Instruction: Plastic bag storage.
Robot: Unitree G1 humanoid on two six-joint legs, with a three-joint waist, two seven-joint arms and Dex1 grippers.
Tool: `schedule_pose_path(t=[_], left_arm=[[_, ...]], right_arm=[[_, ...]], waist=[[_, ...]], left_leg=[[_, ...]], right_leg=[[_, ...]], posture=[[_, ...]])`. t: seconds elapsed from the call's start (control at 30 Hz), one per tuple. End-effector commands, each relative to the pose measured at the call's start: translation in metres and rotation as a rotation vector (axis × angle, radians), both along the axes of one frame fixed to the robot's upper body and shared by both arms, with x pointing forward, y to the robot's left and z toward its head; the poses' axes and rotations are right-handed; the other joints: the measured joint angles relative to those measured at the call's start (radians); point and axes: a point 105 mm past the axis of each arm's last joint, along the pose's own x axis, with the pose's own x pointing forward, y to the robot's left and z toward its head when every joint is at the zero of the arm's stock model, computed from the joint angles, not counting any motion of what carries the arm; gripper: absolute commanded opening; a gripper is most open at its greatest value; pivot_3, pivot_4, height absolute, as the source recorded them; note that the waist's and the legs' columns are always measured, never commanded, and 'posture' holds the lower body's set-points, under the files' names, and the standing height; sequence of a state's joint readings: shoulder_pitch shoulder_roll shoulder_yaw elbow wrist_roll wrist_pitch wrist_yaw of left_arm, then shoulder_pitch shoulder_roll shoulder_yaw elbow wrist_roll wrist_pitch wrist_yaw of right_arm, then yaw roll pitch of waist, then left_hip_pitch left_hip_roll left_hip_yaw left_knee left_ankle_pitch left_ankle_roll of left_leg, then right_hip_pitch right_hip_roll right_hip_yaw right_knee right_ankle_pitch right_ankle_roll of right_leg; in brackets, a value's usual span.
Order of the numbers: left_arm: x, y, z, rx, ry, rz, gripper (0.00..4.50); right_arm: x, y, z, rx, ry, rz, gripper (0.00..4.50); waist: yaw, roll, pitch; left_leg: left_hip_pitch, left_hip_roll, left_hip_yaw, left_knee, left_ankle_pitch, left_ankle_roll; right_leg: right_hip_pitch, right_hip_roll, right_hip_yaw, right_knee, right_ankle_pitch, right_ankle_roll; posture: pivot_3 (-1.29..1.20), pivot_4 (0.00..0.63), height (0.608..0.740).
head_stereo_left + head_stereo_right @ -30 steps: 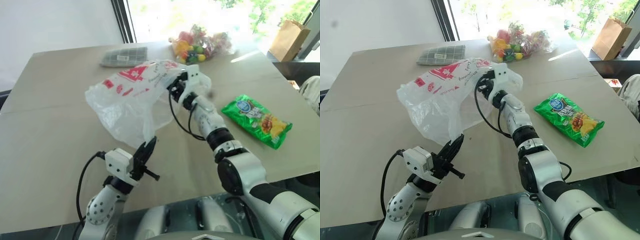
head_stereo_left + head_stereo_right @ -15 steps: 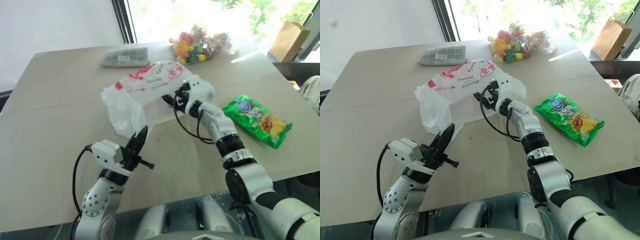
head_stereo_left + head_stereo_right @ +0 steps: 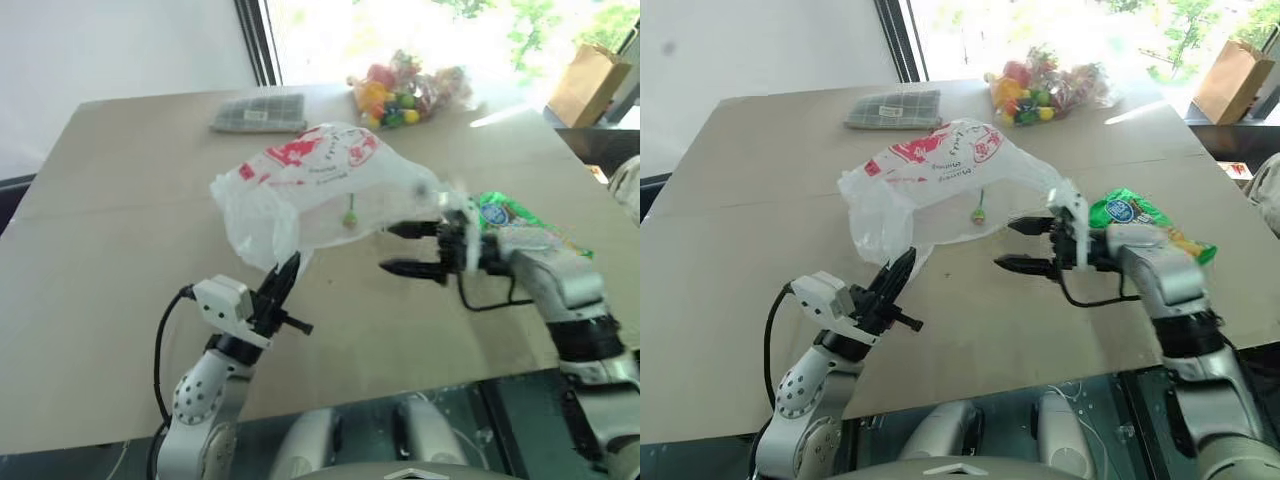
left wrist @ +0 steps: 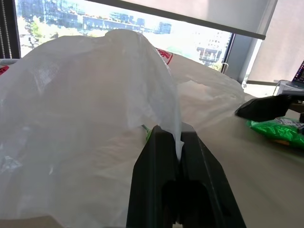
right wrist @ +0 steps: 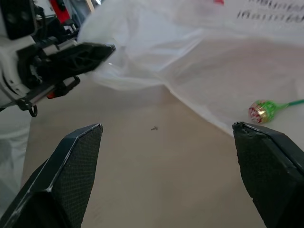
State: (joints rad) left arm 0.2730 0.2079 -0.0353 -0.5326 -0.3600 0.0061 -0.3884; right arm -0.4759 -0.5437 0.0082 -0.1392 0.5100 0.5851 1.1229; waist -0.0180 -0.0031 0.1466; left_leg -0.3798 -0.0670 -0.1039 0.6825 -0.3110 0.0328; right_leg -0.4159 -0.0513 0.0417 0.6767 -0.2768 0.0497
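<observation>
Right gripper [image 3: 1025, 244] has let go and swung back, jaws spread wide and empty, so our bag [image 3: 310, 195] sags over the table [image 3: 110, 250]. Left gripper [image 4: 178, 142] pinches one corner; it's light, limp, slippery film, so we'd grab bunched folds

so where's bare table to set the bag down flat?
Widest bare table lies on the robot's left, between the plastic bag and the table's left edge, below the checked cloth. A smaller strip lies between bag and candy bag. It is crowded on the right: the open right gripper and green snack packet.
</observation>
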Motion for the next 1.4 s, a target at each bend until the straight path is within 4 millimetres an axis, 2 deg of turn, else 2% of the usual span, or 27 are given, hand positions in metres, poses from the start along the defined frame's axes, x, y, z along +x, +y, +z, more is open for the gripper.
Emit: schedule_pose_path(t=[0.03,0.1,0.17,0.3,0.37,0.47,0.57,0.63,0.77,0.93,0.97,1.03,1.2,1.23,1.3,1.4], left_arm=[[-0.003,-0.005,0.004,0.024,-0.029,-0.024,0.0],[-0.003,-0.005,0.003,0.028,-0.027,-0.021,0.0],[-0.002,-0.005,0.002,0.029,-0.025,-0.019,0.0],[-0.001,-0.006,0.001,0.027,-0.022,-0.018,0.0],[0.001,-0.008,-0.001,0.021,-0.017,-0.025,0.0],[0.003,-0.009,-0.002,0.024,-0.015,-0.029,0.0],[0.002,-0.01,-0.002,0.029,-0.014,-0.031,0.0],[0.002,-0.01,-0.002,0.029,-0.012,-0.033,0.0],[0.002,-0.012,-0.002,0.03,-0.01,-0.038,0.0],[0.003,-0.011,-0.001,0.03,-0.016,-0.022,0.0],[0.003,-0.011,-0.001,0.03,-0.016,-0.019,0.0],[0.003,-0.011,-0.001,0.03,-0.016,-0.017,0.0],[0.003,-0.01,0.0,0.031,-0.018,-0.011,0.0],[0.002,-0.009,0.0,0.031,-0.018,-0.009,0.0],[0.002,-0.009,0.0,0.032,-0.018,-0.007,0.0],[0.002,-0.007,0.001,0.036,-0.021,0.0,0.0]], right_arm=[[0.003,-0.032,0.024,0.01,-0.162,-0.18,4.44],[0.012,-0.062,0.018,-0.045,-0.224,-0.377,4.44],[0.016,-0.097,0.002,-0.205,-0.311,-0.564,4.44],[0.01,-0.128,-0.024,-0.46,-0.419,-0.685,4.44],[0.0,-0.141,-0.046,-0.58,-0.444,-0.769,4.44],[-0.004,-0.155,-0.06,-0.718,-0.535,-0.85,4.44],[-0.009,-0.164,-0.078,-0.798,-0.506,-0.846,4.44],[-0.007,-0.175,-0.081,-0.856,-0.526,-0.892,4.44],[0.008,-0.196,-0.073,-0.938,-0.656,-1.01,4.44],[0.019,-0.21,-0.081,-0.967,-0.639,-1.076,4.44],[0.02,-0.211,-0.082,-0.972,-0.636,-1.075,3.9],[0.023,-0.211,-0.085,-0.978,-0.636,-1.064,3.19],[0.031,-0.212,-0.084,-0.991,-0.667,-1.047,0.59],[0.034,-0.212,-0.083,-0.989,-0.675,-1.046,0.19],[0.036,-0.211,-0.082,-0.981,-0.688,-1.043,0.01],[0.045,-0.181,-0.052,-0.79,-0.851,-0.958,0.01]], waist=[[0.004,0.0,0.0],[0.008,-0.001,0.0],[0.019,-0.001,-0.001],[0.029,0.0,-0.001],[0.032,-0.001,-0.001],[0.031,0.0,-0.002],[0.028,0.0,-0.002],[0.031,-0.001,-0.002],[0.032,-0.001,-0.002],[0.031,-0.001,-0.002],[0.032,-0.001,-0.002],[0.032,-0.001,-0.002],[0.03,-0.001,-0.002],[0.029,-0.001,-0.002],[0.028,-0.001,-0.002],[0.024,-0.001,-0.002]], left_leg=[[0.0,0.0,0.0,0.0,0.0,0.0],[0.0,0.0,0.0,0.0,0.0,0.0],[0.0,0.0,0.0,0.0,0.0,0.0],[0.0,-0.001,0.001,0.001,0.0,0.0],[0.001,0.0,0.002,0.001,0.0,0.0],[0.001,0.0,0.002,0.001,0.0,0.0],[0.004,0.0,0.005,0.002,0.0,0.0],[0.009,0.0,0.004,0.001,0.0,0.0],[0.02,0.0,0.002,0.0,0.0,0.0],[0.019,0.0,0.002,0.0,0.0,0.0],[0.019,0.0,0.002,0.0,0.0,0.0],[0.019,0.0,0.002,0.0,0.0,0.0],[0.019,0.0,0.002,-0.001,0.0,0.0],[0.019,0.0,0.002,-0.001,0.0,0.0],[0.019,0.0,0.002,-0.001,0.0,0.0],[0.019,0.0,0.003,-0.001,0.0,0.0]], right_leg=[[0.001,0.0,-0.001,0.0,0.0,0.0],[0.001,0.0,-0.001,0.0,0.0,0.0],[0.001,-0.001,-0.001,0.0,0.0,0.0],[0.001,-0.001,0.0,0.0,0.0,0.0],[0.001,-0.001,0.0,0.0,0.0,0.0],[0.001,0.0,0.001,0.001,0.0,0.0],[0.003,0.0,0.002,0.001,0.0,0.001],[0.009,0.0,0.002,0.0,0.0,0.001],[0.022,0.0,0.0,-0.005,0.0,0.001],[0.021,0.0,0.0,-0.005,0.0,0.0],[0.021,0.001,0.0,-0.005,0.0,0.001],[0.021,0.001,0.0,-0.005,0.0,0.0],[0.021,0.0,0.0,-0.005,0.0,0.0],[0.021,0.001,0.0,-0.005,0.0,0.0],[0.021,0.001,0.0,-0.005,0.0,0.0],[0.021,0.001,0.001,-0.005,0.0,0.0]], posture=[[0.0,0.15,0.74],[0.0,0.15,0.74],[0.0,0.15,0.74],[0.0,0.15,0.74],[0.0,0.15,0.74],[0.0,0.15,0.74],[0.0,0.15,0.74],[0.0,0.15,0.74],[0.0,0.15,0.74],[0.0,0.15,0.74],[0.0,0.15,0.74],[0.0,0.15,0.74],[0.0,0.15,0.74],[0.0,0.15,0.74],[0.0,0.15,0.74],[0.0,0.15,0.74]])
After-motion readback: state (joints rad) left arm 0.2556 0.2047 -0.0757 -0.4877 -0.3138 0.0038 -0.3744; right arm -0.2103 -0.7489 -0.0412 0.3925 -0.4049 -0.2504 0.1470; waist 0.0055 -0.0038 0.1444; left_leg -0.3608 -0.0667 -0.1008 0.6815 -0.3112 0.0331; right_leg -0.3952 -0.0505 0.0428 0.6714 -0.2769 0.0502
